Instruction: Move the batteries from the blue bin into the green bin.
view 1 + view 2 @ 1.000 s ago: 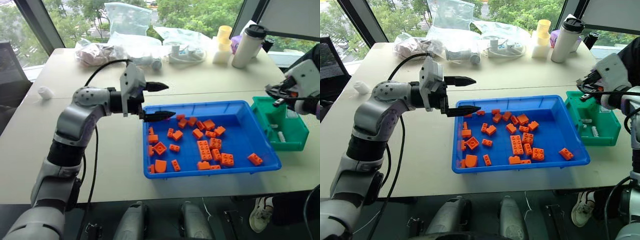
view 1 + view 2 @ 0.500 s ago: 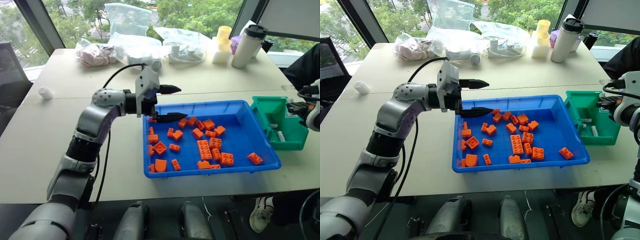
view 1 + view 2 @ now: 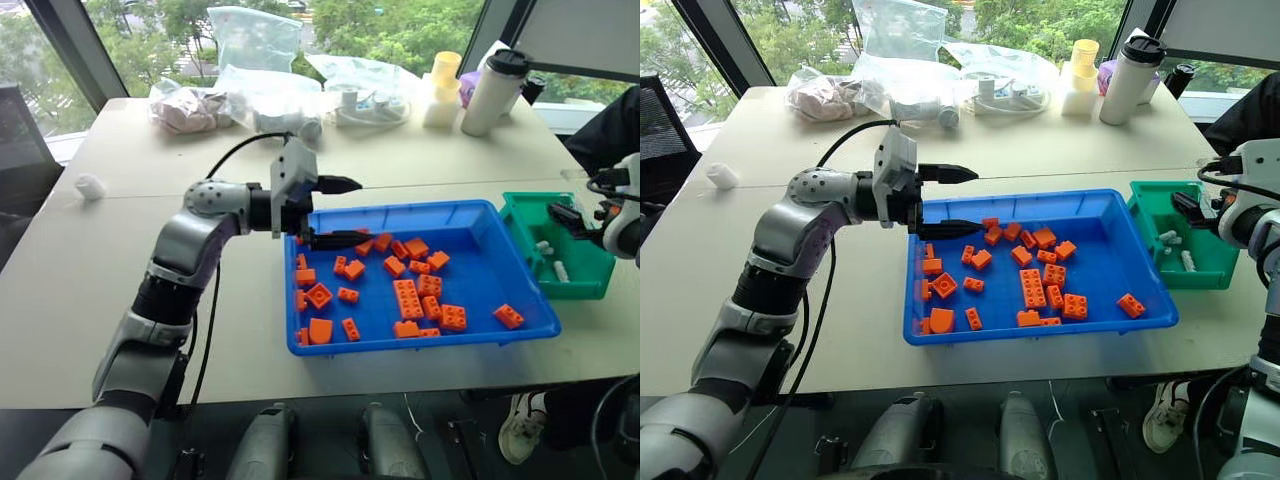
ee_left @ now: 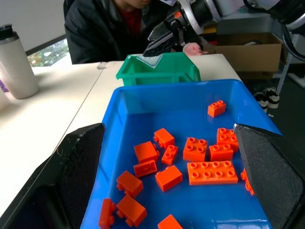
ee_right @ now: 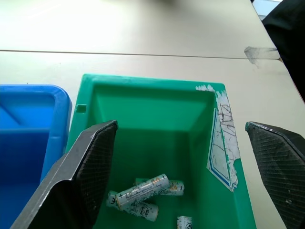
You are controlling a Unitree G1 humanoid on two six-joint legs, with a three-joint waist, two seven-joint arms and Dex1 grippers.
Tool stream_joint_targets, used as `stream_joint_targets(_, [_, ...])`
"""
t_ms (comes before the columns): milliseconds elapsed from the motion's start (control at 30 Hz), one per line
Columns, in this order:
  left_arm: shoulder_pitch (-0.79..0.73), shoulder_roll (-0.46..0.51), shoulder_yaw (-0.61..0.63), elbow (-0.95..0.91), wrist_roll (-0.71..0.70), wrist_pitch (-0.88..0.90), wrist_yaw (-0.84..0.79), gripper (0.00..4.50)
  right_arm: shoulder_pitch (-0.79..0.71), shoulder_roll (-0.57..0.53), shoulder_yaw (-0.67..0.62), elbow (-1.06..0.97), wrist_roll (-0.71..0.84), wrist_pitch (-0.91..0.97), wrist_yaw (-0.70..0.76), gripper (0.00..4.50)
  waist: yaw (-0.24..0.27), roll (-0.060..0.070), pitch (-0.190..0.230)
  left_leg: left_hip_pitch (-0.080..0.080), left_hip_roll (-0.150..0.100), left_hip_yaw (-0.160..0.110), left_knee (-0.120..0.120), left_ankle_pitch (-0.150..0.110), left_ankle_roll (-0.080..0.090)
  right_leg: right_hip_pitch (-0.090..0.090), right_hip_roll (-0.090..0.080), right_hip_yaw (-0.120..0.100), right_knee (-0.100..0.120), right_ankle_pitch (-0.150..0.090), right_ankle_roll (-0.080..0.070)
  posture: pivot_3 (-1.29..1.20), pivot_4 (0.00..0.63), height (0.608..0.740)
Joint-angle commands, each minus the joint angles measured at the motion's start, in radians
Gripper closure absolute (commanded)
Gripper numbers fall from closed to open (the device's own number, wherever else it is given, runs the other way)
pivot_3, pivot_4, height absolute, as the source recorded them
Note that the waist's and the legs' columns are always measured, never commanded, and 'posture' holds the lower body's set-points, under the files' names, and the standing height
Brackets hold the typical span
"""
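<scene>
Right wrist view: four batteries (image 5: 141, 192) in green bin (image 5: 205, 129); both grippers' jaws apart, empty.

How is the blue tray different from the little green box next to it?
The blue bin is big and shallow with low walls; the green bin is much smaller and deeper. The blue bin holds scattered orange toy bricks, while the green bin holds the batteries, small grey-white cylinders. The green bin has worn white tape on one inner wall; I see none on the blue bin. Both are rectangular plastic, side by side on the table.
</scene>
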Motion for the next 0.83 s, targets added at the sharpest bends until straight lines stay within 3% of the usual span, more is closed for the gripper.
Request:
stream_joint_targets(33, [0.039,0.084,0.071,-0.08,-0.028,0.037,-0.008,0.0,0.023,-0.031,-0.013,-0.115,0.087,-0.059,0.134,0.05,-0.01,0.0,0.0,0.0,0.0,0.0,0.0,0.0,0.0,0.0,0.0,0.0,0.0,0.0,0.0,0.0,0.15,0.74])
stream_joint_targets(167, [0.151,0.204,0.147,-0.182,-0.05,0.11,0.021,0.0,0.155,-0.052,-0.091,-0.246,0.202,-0.099,0.304,0.05,-0.015,0.0,0.0,0.0,0.001,-0.001,-0.001,-0.001,0.001,0.0,0.001,0.0,0.0,0.0,0.0,0.0,0.15,0.74])
stream_joint_targets(333, [0.318,0.326,0.302,-0.339,-0.124,0.251,0.102,0.0,0.312,-0.07,-0.237,-0.319,0.303,-0.089,0.409,0.05,-0.01,0.0,0.0,0.0,0.001,-0.002,0.001,-0.001,0.002,0.002,0.0,-0.001,-0.001,0.0,0.0,0.0,0.15,0.74])
stream_joint_targets(433, [0.45,0.322,0.429,-0.462,-0.2,0.356,0.215,0.0,0.382,-0.078,-0.299,-0.305,0.372,-0.064,0.481,0.05,-0.01,0.0,0.0,0.001,0.001,-0.003,0.002,-0.002,0.004,0.005,-0.001,-0.001,-0.002,0.0,0.0,0.0,0.15,0.74])
stream_joint_targets(533, [0.576,0.325,0.473,-0.583,-0.244,0.411,0.271,0.0,0.377,-0.079,-0.276,-0.228,0.359,-0.108,0.483,0.05,-0.013,0.0,0.0,0.003,0.001,-0.003,0.002,-0.003,0.004,0.008,-0.002,-0.001,-0.003,0.0,0.0,0.0,0.15,0.74])
stream_joint_targets(833, [0.646,0.279,0.561,-0.62,-0.325,0.452,0.438,0.0,0.366,-0.052,-0.195,-0.135,0.366,-0.201,0.507,0.05,-0.011,0.0,0.0,0.005,0.0,-0.004,0.003,-0.003,0.004,0.011,-0.004,-0.003,-0.004,0.0,0.0,0.0,0.15,0.74])
